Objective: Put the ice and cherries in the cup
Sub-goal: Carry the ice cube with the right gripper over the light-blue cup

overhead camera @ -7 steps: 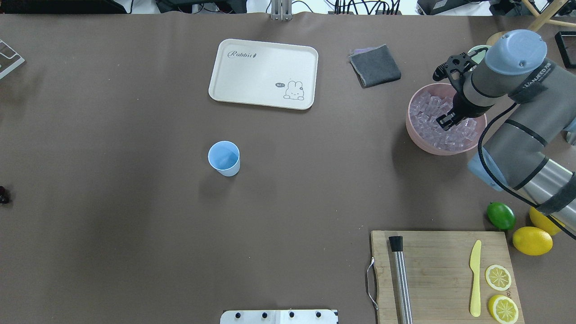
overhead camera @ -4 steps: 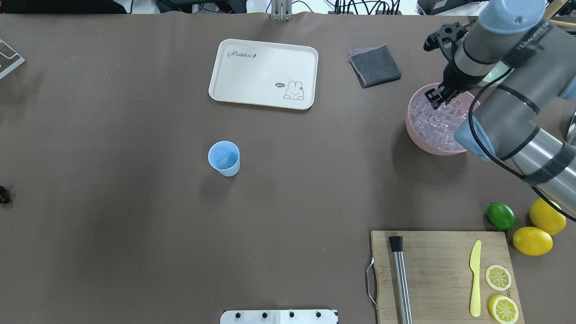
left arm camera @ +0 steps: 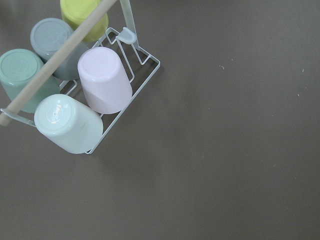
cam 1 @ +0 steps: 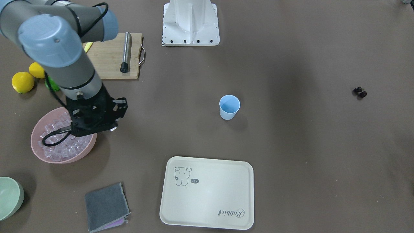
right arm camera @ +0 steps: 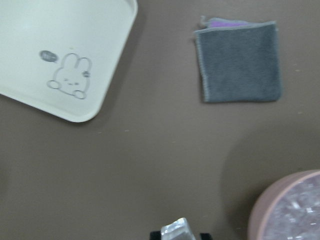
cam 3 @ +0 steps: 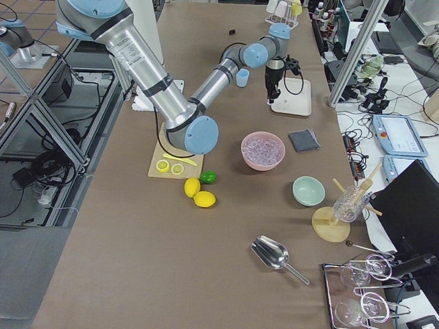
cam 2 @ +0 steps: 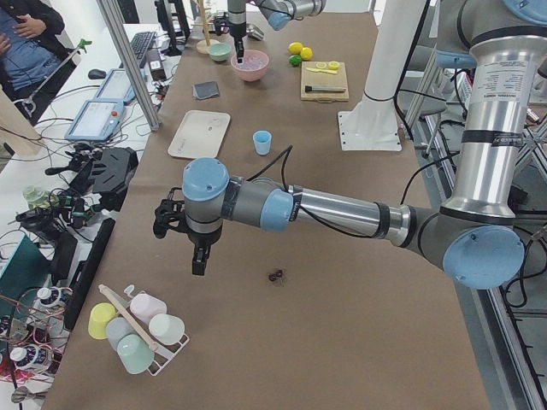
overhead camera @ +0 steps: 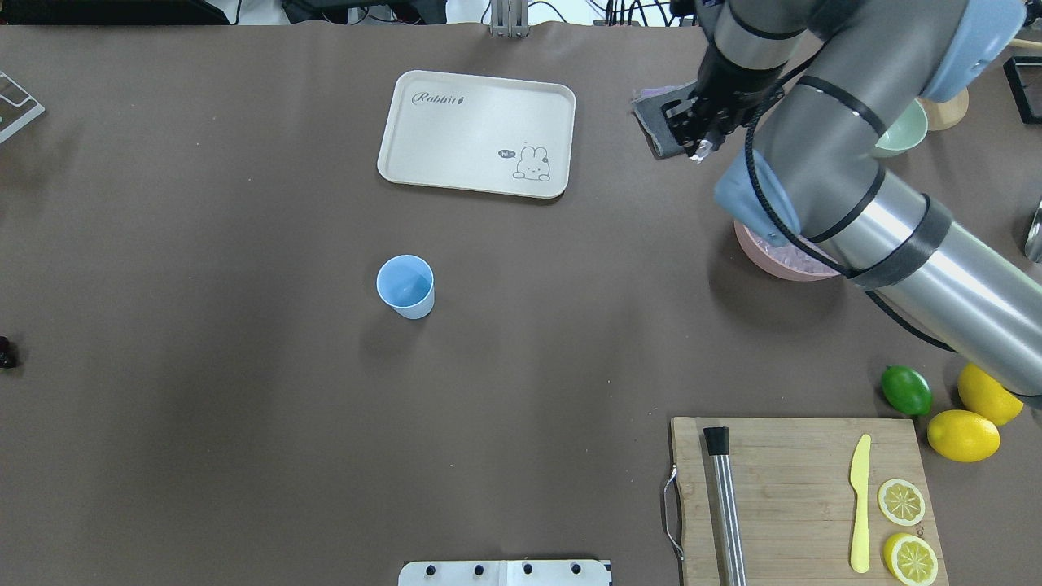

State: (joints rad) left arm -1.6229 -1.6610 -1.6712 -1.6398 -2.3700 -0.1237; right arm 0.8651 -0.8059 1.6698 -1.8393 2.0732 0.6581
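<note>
The light-blue cup (overhead camera: 404, 285) stands upright mid-table, also in the front view (cam 1: 229, 106). My right gripper (overhead camera: 702, 150) is shut on a clear ice cube (right arm camera: 175, 231) and holds it above the table between the pink bowl (cam 1: 69, 159) and the grey cloth. The bowl is full of ice (cam 1: 58, 150). The dark cherries (cam 1: 360, 92) lie on the table far to the cup's left, at the overhead view's left edge (overhead camera: 6, 354). My left gripper (cam 2: 198, 260) hangs near the cherries (cam 2: 275, 276); I cannot tell if it is open or shut.
A cream rabbit tray (overhead camera: 476, 134) and a folded grey cloth (overhead camera: 678, 120) lie at the back. A cutting board (overhead camera: 781, 488) holds a muddler, knife and lemon slices. A lime (overhead camera: 906, 390), lemons and a green bowl (cam 1: 9, 197) are on the right. A cup rack (left arm camera: 75, 85) is under the left wrist.
My right gripper has risen out of the pink bowl with an ice cube in it and moved left and away, toward the grey cloth. The cup and cherries have not moved.
</note>
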